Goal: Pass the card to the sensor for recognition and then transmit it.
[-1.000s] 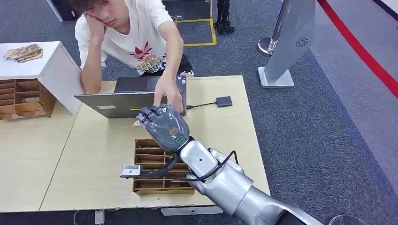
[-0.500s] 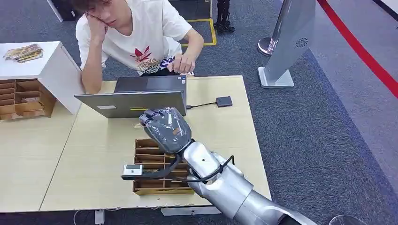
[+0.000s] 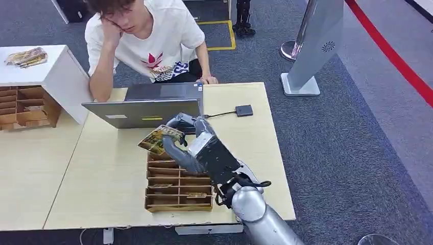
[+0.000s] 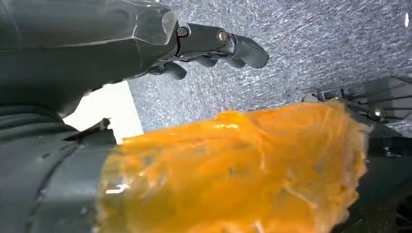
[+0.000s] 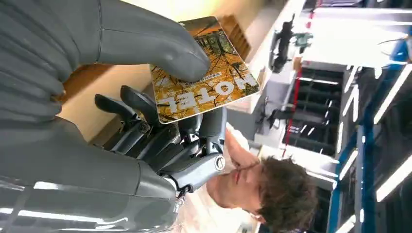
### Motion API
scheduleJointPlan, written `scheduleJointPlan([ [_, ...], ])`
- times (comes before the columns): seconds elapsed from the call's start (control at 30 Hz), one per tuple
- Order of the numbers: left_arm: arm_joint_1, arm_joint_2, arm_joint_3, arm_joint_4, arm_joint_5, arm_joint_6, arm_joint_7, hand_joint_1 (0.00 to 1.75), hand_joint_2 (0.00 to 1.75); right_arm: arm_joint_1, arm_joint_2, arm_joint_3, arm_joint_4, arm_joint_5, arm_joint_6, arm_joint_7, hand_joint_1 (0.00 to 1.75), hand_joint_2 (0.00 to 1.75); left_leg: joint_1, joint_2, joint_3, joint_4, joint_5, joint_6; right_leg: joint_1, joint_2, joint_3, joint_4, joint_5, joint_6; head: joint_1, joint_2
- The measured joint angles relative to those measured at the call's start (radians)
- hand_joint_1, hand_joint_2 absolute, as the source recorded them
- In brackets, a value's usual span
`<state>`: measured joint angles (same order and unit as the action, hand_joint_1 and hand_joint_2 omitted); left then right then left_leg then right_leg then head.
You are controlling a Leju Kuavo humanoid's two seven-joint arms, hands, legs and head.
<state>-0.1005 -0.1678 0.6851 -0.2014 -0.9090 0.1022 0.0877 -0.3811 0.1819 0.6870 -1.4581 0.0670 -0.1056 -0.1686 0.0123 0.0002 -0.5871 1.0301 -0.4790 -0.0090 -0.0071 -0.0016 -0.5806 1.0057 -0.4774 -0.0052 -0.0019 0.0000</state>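
Right hand [image 3: 196,140], centre of the head view, grips a hotel card [image 3: 155,139] between the thick thumb and the darker fingers. The card is lifted clear of the counter [image 3: 102,168], tilted, just above the top edge of the wooden slotted card tray [image 3: 176,186] and in front of the open grey laptop [image 3: 148,107].

In the right wrist view the thumb [image 5: 160,48] presses on the card's [image 5: 206,80] printed face, which shows autumn trees and the word "HOTEL"; the fingers sit behind it.

Small black card sensor [image 3: 244,110] lies on the counter at upper right of centre, cabled toward the laptop, well apart from the card.

Left hand [image 4: 214,46], upper part of the left wrist view: fingers curled loosely over grey carpet, nothing seen in them; cannot tell its state for sure.

A person [image 3: 148,38] sits behind the laptop, head leaning on one hand.
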Motion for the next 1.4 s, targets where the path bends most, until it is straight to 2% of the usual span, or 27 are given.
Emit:
scheduleJointPlan([
  [0.1,0.009,0.003,0.005,0.0,0.018,0.006,-0.011,0.0,0.0,0.037,-0.027,-0.043,-0.034,-0.081,0.027,0.009,1.75,1.75,0.0,0.0,0.0,0.0,0.0,0.0,0.0,0.0,0.0,0.0,0.0,0.0,0.0,0.0],
  [0.23,0.021,0.007,0.011,0.0,0.039,0.013,-0.028,0.0,0.0,0.087,-0.064,-0.095,-0.054,-0.119,0.036,0.011,1.75,1.75,0.0,0.0,0.0,0.001,0.0,0.0,0.0,0.0,0.0,0.0,0.0,0.0,0.0,0.0],
  [0.57,0.042,0.014,0.045,0.0,0.077,0.027,-0.04,0.0,0.0,0.199,-0.145,-0.201,-0.047,-0.078,-0.009,0.043,1.75,1.75,0.0,0.0,0.0,0.001,-0.001,0.001,0.0,0.0,0.0,0.0,0.0,0.0,0.0,0.0],
  [0.77,0.046,0.014,0.062,0.0,0.083,0.032,-0.04,0.0,0.0,0.254,-0.169,-0.254,-0.047,-0.041,-0.025,0.047,1.75,1.75,0.0,0.0,0.0,0.001,-0.001,0.001,0.0,0.0,0.0,0.0,0.0,0.0,0.0,0.0],
  [1.03,0.046,0.014,0.079,0.0,0.086,0.033,-0.037,0.0,0.0,0.289,-0.186,-0.284,-0.047,0.069,-0.031,0.064,1.75,1.75,0.0,0.0,0.0,0.001,-0.001,0.001,0.0,0.0,0.0,0.0,0.0,0.0,0.0,0.0],
  [1.23,0.046,0.014,0.084,0.0,0.086,0.03,-0.027,0.0,0.0,0.291,-0.209,-0.28,-0.033,0.296,-0.047,0.114,1.75,1.75,0.0,0.0,0.0,0.001,-0.001,0.001,0.0,0.0,0.0,0.0,0.0,0.0,0.0,0.0],
  [1.4,0.046,0.014,0.086,0.0,0.086,0.029,-0.027,0.0,0.0,0.291,-0.219,-0.275,-0.014,0.35,-0.041,0.126,1.75,1.75,0.0,0.0,0.0,0.001,-0.001,0.001,0.0,0.0,0.0,0.0,0.0,0.0,0.0,0.0],
])
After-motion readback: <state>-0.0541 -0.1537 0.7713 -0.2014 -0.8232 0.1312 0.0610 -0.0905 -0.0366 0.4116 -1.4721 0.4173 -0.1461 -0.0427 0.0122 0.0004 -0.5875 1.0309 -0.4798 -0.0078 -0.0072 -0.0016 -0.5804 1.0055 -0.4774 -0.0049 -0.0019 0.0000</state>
